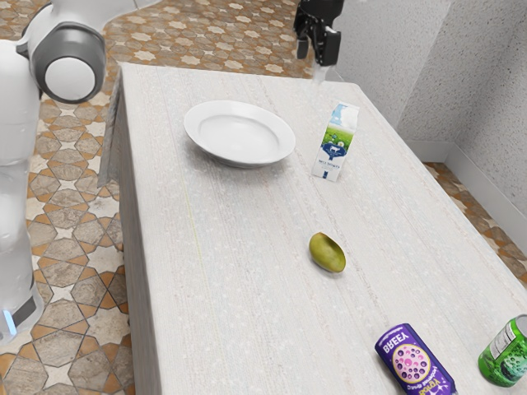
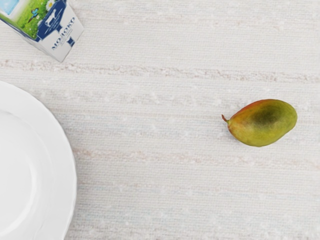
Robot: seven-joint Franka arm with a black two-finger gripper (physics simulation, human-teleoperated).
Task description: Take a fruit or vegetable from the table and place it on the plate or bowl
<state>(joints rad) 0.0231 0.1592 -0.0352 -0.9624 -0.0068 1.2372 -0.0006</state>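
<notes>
Black gripper (image 1: 318,51) high over the far edge of the pale table (image 1: 230,313), well apart from the mango (image 1: 327,252).

Hangs at the top of the exterior view, above and behind the upright milk carton (image 1: 336,141); open or closed, cannot tell. Below it, on the bare tabletop toward the exterior view's right of middle, the mango on its side, green-yellow with a reddish blush, touching nothing else. In the wrist view, its stem stub toward the white plate (image 1: 202,123), with open table between the two. Plate flat on the table near the far end, with the blue, green and white carton near it but apart. At the near edge, in the exterior view's lower right, a purple can (image 1: 414,362) and a green can (image 1: 504,352) near each other. Beside the table, a patterned tile floor (image 1: 74,271).
</notes>
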